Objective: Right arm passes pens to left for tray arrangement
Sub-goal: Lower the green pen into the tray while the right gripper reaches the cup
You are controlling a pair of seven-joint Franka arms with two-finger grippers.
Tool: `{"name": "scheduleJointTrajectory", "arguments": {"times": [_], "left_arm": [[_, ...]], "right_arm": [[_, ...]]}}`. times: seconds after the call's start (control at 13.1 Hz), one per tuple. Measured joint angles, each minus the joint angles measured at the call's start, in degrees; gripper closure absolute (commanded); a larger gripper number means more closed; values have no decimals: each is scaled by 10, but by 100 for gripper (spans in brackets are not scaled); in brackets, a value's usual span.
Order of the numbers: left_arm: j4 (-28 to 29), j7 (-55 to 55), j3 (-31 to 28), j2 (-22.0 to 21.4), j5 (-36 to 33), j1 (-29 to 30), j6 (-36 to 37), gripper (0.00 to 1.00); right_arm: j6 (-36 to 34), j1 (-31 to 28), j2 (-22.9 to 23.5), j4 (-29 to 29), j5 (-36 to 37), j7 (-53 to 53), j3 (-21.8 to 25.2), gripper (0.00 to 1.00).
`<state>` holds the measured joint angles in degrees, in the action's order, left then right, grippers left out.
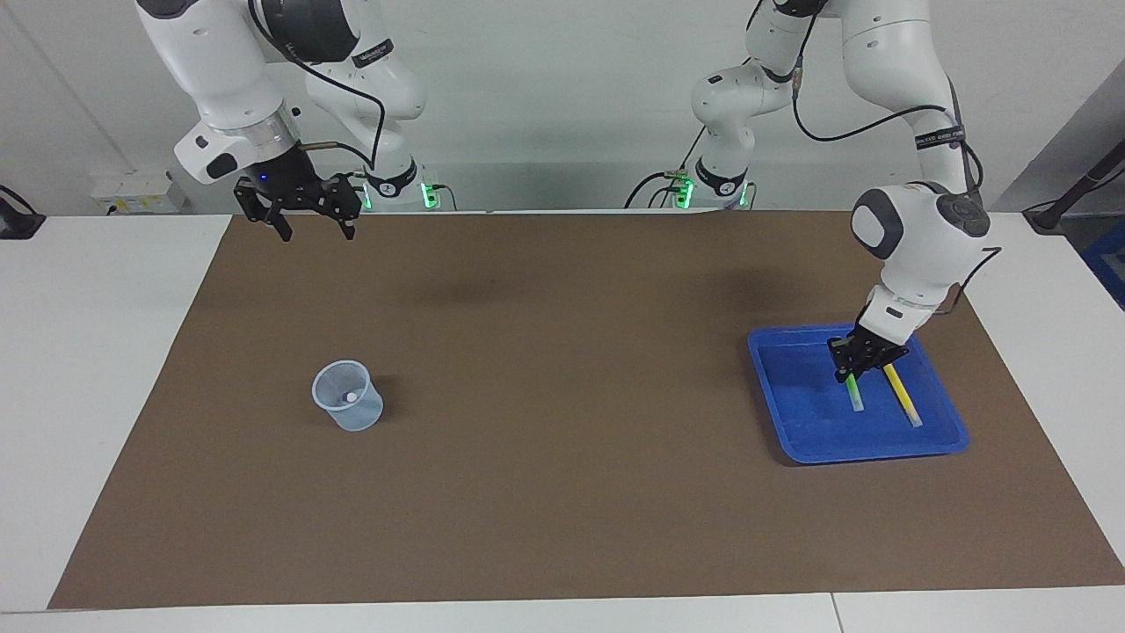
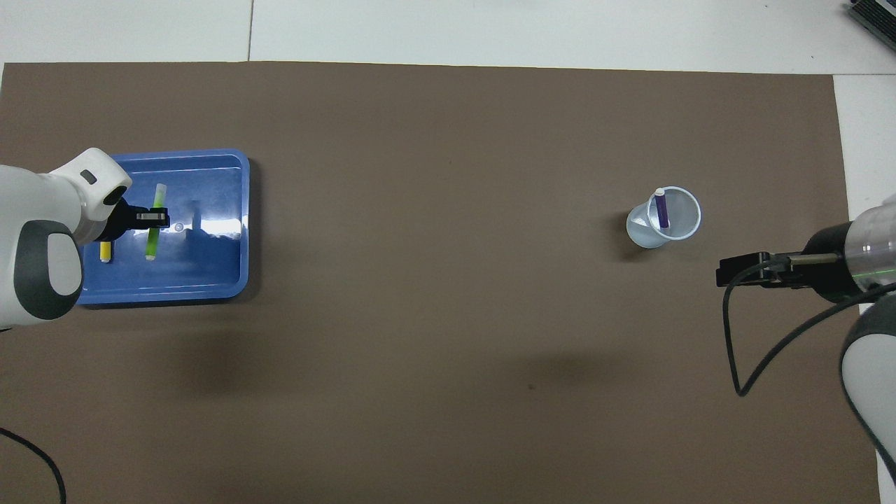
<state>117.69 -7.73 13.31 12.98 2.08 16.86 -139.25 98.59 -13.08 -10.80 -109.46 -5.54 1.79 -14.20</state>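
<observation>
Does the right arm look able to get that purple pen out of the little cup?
Probably yes. The purple pen stands in the open-topped cup, nothing covers it, and the right gripper hangs open above the mat near that end.

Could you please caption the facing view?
Left claw lays green pen beside yellow pen in blue tray.

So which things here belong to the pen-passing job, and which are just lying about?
Job:
- green pen, in the tray, left tool at it
- yellow pen, in the tray
- purple pen, standing in the cup
- translucent cup
- blue tray
- right tool, moving toward the cup

Lying about:
- brown mat
</observation>
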Motion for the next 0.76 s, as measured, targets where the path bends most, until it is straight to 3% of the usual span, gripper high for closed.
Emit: {"name": "scheduleJointTrajectory", "arguments": {"times": [0.23,0.46,0.76], "left_arm": [[3,0,0,15,0,9,-28,100],[3,0,-1,28,0,17,-40,100],[3,0,-1,35,0,23,-44,100]], "right_arm": [[65,0,17,-28,2,-26,0,0],[126,12,73,-24,38,-28,-2,0],[129,32,182,66,82,-28,-2,0]]}}
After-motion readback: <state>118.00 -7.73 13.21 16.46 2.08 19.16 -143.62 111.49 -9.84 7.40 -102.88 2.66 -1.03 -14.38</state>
